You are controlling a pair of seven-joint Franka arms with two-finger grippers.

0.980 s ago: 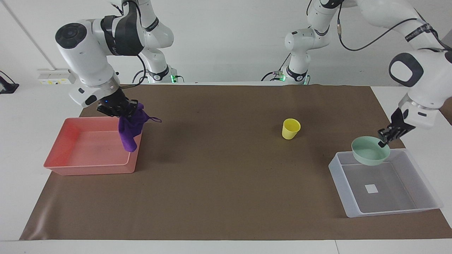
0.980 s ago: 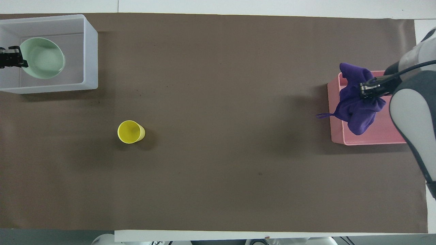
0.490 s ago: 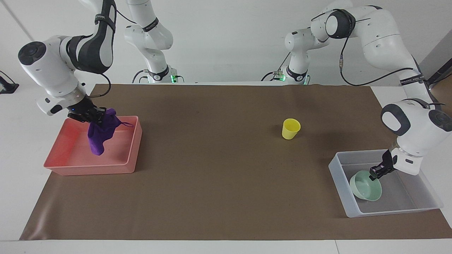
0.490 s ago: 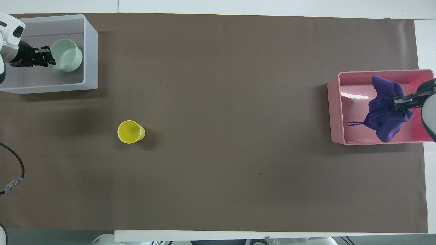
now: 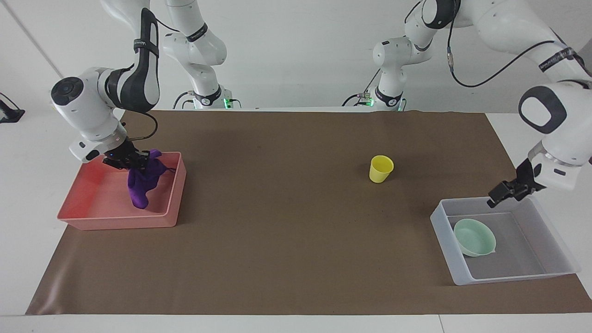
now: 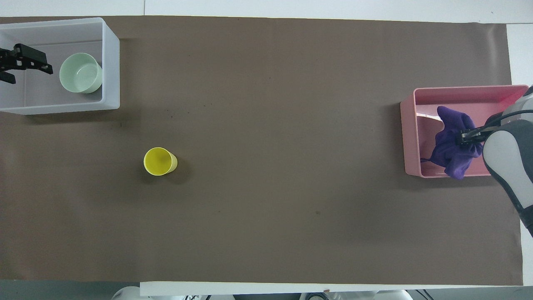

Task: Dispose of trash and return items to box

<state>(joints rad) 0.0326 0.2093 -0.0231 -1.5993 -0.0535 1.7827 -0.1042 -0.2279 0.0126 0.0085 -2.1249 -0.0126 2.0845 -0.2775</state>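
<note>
Right claw (image 5: 131,163) grips the deep-purple fabric cloth (image 5: 142,182) over the pink tray (image 5: 74,217), unreleased; left claw (image 5: 497,198), open, hangs over the translucent bin (image 5: 562,259) holding the mint-green bowl (image 5: 474,237), leaving the yellow plastic cup (image 5: 380,169) on the worktop (image 5: 286,240).

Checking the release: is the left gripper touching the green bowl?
Apart. In the facing view the left gripper hangs open over the box, with a clear gap to the green bowl resting on the box floor.

left claw (image 5: 497,199) – released bowl (image 5: 474,237) into box (image 5: 562,259), lifted | cloth (image 5: 142,181) – lowered into tray (image 5: 118,221)
</note>
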